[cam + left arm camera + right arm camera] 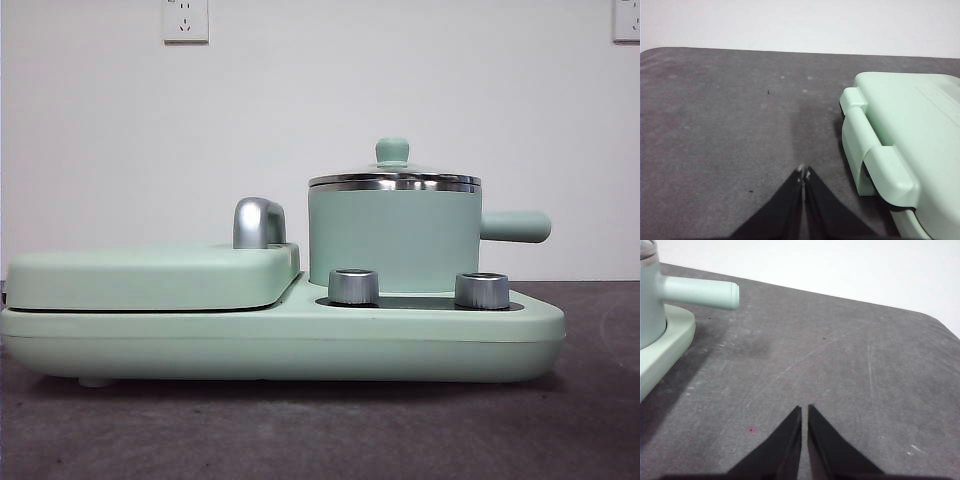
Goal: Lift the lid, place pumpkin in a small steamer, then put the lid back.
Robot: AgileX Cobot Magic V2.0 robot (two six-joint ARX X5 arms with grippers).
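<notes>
The small steamer point(392, 240), a mint-green pot with a stubby side handle point(515, 226), stands on the right half of a mint-green cooker base point(300, 345). The lid point(394, 178), steel-rimmed with a mint knob point(392, 150), sits on it. The pumpkin is out of view. My left gripper point(803, 172) is shut and empty over the grey table beside the griddle cover point(910, 130). My right gripper point(804, 410) is shut and empty over the table, apart from the steamer's handle point(697, 292). Neither gripper shows in the front view.
The flat mint griddle cover point(150, 275) with a steel handle point(258, 222) lies on the base's left half. Two steel dials point(353, 286) point(482, 290) stand on the base in front of the steamer. Grey table surface point(840, 370) lies around it; a white wall is behind.
</notes>
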